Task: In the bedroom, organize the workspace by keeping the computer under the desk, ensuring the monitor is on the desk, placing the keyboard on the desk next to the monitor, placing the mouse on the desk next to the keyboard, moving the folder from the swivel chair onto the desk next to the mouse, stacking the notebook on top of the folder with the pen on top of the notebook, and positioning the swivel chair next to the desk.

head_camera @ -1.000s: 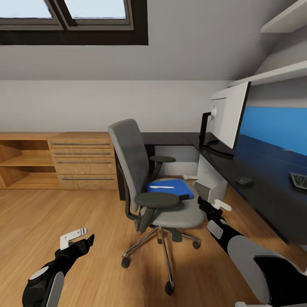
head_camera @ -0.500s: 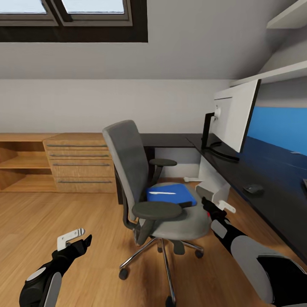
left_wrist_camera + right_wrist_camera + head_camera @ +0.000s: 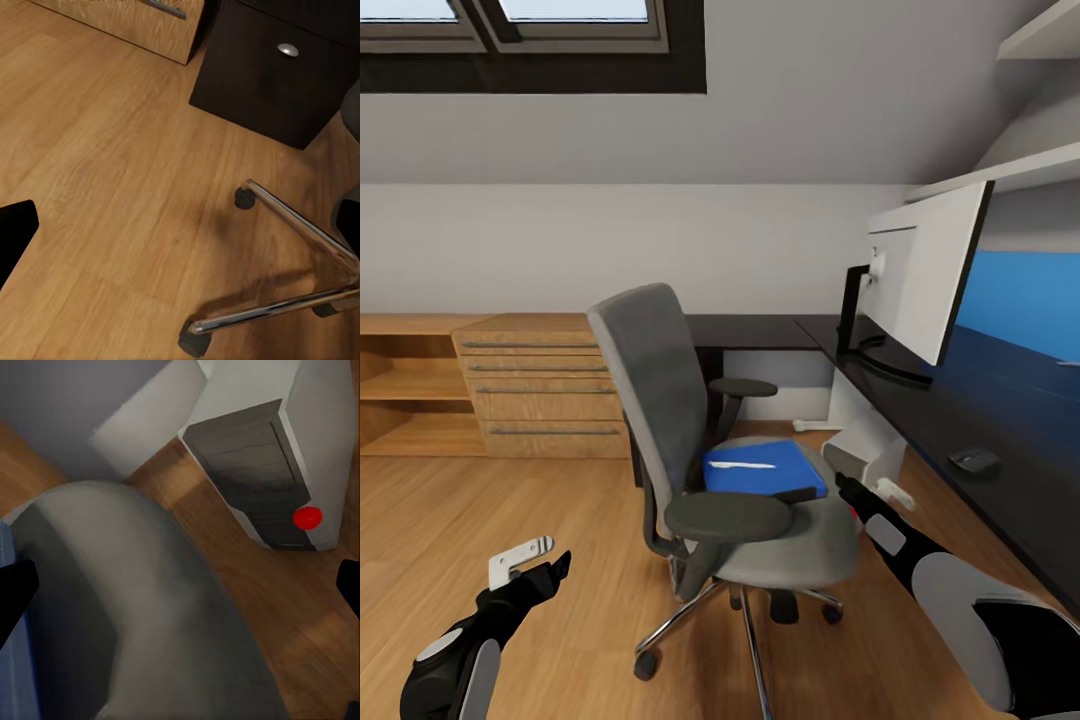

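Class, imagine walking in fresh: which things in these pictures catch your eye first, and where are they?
The grey swivel chair stands mid-floor, a bright blue folder with a whitish pen on its seat. To its right, the monitor stands on the black desk, before a blue panel.

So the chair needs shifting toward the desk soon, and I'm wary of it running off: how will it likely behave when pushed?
The swivel chair will probably roll easily: its chrome base stands on casters on smooth wood flooring. It may also spin rather than travel straight if pushed off-centre. The folder and pen lie loose on the seat, so a jerk could slide them.
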Available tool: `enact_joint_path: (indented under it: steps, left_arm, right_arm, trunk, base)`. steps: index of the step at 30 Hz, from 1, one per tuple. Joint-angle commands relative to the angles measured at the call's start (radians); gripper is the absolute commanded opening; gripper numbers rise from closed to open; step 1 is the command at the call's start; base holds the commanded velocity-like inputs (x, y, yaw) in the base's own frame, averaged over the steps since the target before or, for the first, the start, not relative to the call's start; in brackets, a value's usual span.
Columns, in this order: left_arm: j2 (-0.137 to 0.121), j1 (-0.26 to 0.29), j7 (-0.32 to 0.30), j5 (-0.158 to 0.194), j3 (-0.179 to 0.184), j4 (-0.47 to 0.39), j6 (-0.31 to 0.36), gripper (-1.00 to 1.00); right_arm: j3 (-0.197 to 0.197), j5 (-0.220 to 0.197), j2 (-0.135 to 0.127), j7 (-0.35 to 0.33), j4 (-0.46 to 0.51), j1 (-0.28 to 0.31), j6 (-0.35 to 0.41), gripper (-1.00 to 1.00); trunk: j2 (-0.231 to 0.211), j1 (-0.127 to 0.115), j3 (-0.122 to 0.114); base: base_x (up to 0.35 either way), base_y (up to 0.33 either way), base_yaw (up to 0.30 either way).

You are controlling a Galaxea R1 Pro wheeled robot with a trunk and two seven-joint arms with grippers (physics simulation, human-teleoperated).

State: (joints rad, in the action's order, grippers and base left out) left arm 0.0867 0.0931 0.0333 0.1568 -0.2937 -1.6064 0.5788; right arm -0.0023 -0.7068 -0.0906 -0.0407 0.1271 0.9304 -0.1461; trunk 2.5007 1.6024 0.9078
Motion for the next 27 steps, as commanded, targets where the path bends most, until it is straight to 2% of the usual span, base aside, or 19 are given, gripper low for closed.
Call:
enact_joint_path:
  steps: [1, 6, 8, 9, 13, 16, 21, 27]
  left_arm:
    - [0.001, 0.001, 0.004, 0.01, -0.002, -0.001, 0.006, 1.0]
    - [0.001, 0.001, 0.004, 0.01, -0.002, -0.001, 0.006, 1.0]
    - [0.001, 0.001, 0.004, 0.01, -0.002, -0.001, 0.006, 1.0]
    - [0.001, 0.001, 0.004, 0.01, -0.002, -0.001, 0.006, 1.0]
    - [0.001, 0.001, 0.004, 0.01, -0.002, -0.001, 0.006, 1.0]
    - [0.001, 0.001, 0.004, 0.01, -0.001, -0.001, 0.006, 1.0]
    - [0.002, 0.001, 0.004, 0.01, -0.001, -0.001, 0.006, 1.0]
    - [0.002, 0.001, 0.004, 0.01, 0.0, -0.001, 0.006, 1.0]
  right_arm:
    - [0.0, -0.015, -0.003, -0.014, -0.001, 0.001, 0.01, 1.0]
    - [-0.001, -0.055, -0.013, -0.062, -0.001, 0.001, 0.081, 1.0]
    - [-0.001, -0.081, -0.019, -0.086, -0.001, 0.001, 0.149, 1.0]
    - [-0.001, -0.094, -0.021, -0.093, -0.001, 0.001, 0.181, 1.0]
    - [-0.001, -0.124, -0.025, -0.1, -0.001, 0.001, 0.232, 1.0]
    - [0.0, -0.191, -0.027, -0.105, -0.001, 0.001, 0.326, 1.0]
    - [0.0, -0.2, -0.027, -0.105, 0.0, 0.001, 0.345, 1.0]
    - [0.001, -0.2, -0.028, -0.105, 0.0, 0.001, 0.346, 1.0]
  trunk:
    - [0.0, 0.0, 0.001]
    - [0.0, 0.0, 0.001]
    - [0.0, 0.0, 0.001]
    - [0.0, 0.0, 0.001]
    - [0.0, 0.0, 0.001]
    - [0.0, 0.0, 0.001]
    - [0.0, 0.0, 0.001]
    - [0.0, 0.0, 0.005]
  base:
    - [0.049, 0.0, 0.0]
    - [0.026, 0.0, 0.0]
    - [0.008, 0.0, 0.0]
    - [0.004, 0.0, 0.0]
    - [0.002, 0.0, 0.0]
    - [0.0, 0.0, 0.0]
    - [0.0, 0.0, 0.041]
    - [0.0, 0.0, 0.234]
